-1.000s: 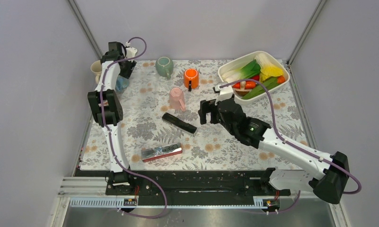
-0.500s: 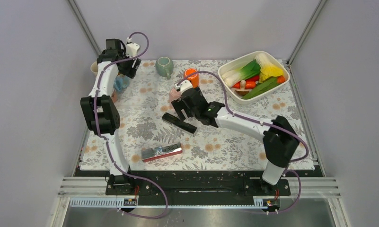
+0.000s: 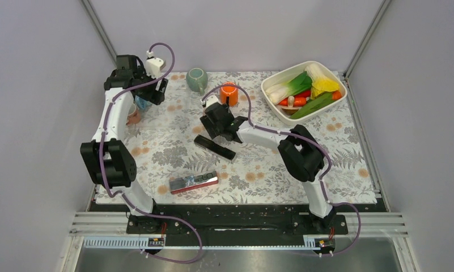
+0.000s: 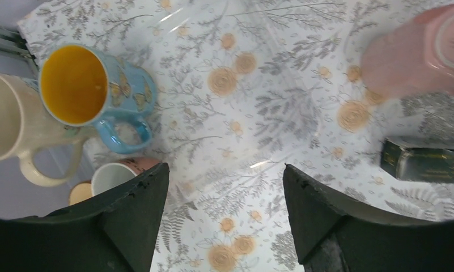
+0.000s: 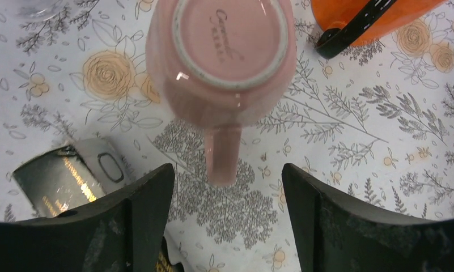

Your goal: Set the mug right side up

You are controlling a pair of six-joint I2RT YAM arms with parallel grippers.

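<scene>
The pink mug stands upside down on the floral cloth, base up, its handle pointing toward me. My right gripper is open above it, and the handle's end lies in the gap between the fingers without touching them. In the top view the right gripper covers the mug. The mug also shows at the right edge of the left wrist view. My left gripper is open and empty, held over the cloth at the far left.
A blue mug, a cream mug and a small cup crowd the far left. A green mug and an orange mug stand behind the pink one. A black box, a red packet and a vegetable dish also lie on the cloth.
My right arm has swung left from mid-table and now hovers over the pink mug. My left arm has risen.
</scene>
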